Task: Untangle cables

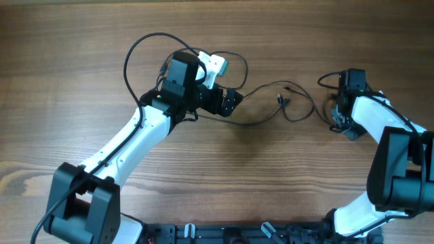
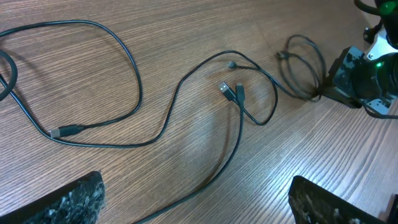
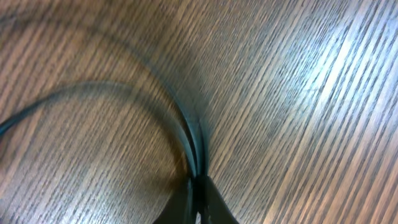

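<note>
1. I read this as the pulling-apart step. The cables (image 2: 241,127) lie as loose strands across the middle of the left wrist frame, with a wide loop at upper left, a small loop at upper right, and strands crossing near the two plugs (image 2: 231,91).
2. My right gripper (image 3: 198,199) has its fingers pressed together, pinching two cable strands at the bottom centre of its blurred view, low over the wooden table (image 1: 68,54).
3. My left gripper (image 2: 196,202) is spread wide and holds nothing.
4. Next, I judge the left must pinch a strand near the plugs, then draw away slowly, as thin cord slips easily.
</note>
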Motion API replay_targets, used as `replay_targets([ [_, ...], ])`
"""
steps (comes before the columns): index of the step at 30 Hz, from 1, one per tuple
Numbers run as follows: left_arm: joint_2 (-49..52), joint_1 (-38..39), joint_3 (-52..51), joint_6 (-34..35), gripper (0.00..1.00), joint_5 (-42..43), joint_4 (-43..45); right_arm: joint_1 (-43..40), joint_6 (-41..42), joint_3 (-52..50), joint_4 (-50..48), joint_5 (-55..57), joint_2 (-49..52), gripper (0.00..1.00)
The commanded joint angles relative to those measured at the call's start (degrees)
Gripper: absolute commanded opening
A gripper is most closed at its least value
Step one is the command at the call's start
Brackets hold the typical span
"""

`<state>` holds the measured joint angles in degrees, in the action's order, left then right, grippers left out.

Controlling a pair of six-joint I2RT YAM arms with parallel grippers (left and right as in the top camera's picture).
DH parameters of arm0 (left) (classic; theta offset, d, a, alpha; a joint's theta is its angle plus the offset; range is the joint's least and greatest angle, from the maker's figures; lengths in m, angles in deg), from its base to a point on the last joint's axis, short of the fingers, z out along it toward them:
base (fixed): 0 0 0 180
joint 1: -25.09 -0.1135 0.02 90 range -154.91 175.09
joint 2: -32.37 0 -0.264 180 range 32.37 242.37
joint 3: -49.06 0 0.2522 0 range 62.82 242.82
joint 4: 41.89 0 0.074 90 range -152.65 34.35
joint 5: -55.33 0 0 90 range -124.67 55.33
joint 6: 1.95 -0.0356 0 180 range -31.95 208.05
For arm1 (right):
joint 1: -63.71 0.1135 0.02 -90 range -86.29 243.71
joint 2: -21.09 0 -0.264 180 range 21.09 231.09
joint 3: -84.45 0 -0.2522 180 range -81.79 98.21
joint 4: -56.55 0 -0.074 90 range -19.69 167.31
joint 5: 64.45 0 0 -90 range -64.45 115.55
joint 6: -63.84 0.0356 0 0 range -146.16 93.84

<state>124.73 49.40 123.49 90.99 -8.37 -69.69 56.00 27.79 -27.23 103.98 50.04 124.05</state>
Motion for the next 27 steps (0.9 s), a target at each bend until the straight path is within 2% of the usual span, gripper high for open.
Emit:
replay_targets([
  [1, -0.4, 0.1, -0.3, 0.6, 0.96, 0.9, 0.2, -0.2, -2.6, -0.5, 0.2, -2.9, 1.6, 0.04],
  [5, -0.4, 0.1, -0.3, 0.6, 0.96, 0.9, 0.2, -0.3, -9.9, 2.4, 2.4, -8.3, -5.0, 0.04],
  [11, -0.4, 0.1, -0.3, 0.6, 0.96, 0.9, 0.1, -0.3, -21.0, 8.5, 8.9, -9.6, -28.2, 0.04],
  [16, -0.4, 0.1, -0.3, 0.6, 0.95, 0.9, -0.8, -0.2, -24.7, 15.0, 16.5, -10.7, -34.4, 0.04],
  [20, -0.4, 0.1, -0.3, 0.6, 0.95, 0.9, -0.7, -0.2, -25.7, 12.8, 16.8, -12.2, -30.5, 0.04],
  [25, -0.4, 0.1, -0.3, 0.6, 0.94, 0.9, -0.7, -0.2, -43.5, 12.3, 11.8, -29.3, -13.3, 0.04],
  [27, -0.4, 0.1, -0.3, 0.6, 0.94, 0.9, -0.7, -0.3, -44.6, 12.3, 12.3, -30.0, -8.1, 0.04],
])
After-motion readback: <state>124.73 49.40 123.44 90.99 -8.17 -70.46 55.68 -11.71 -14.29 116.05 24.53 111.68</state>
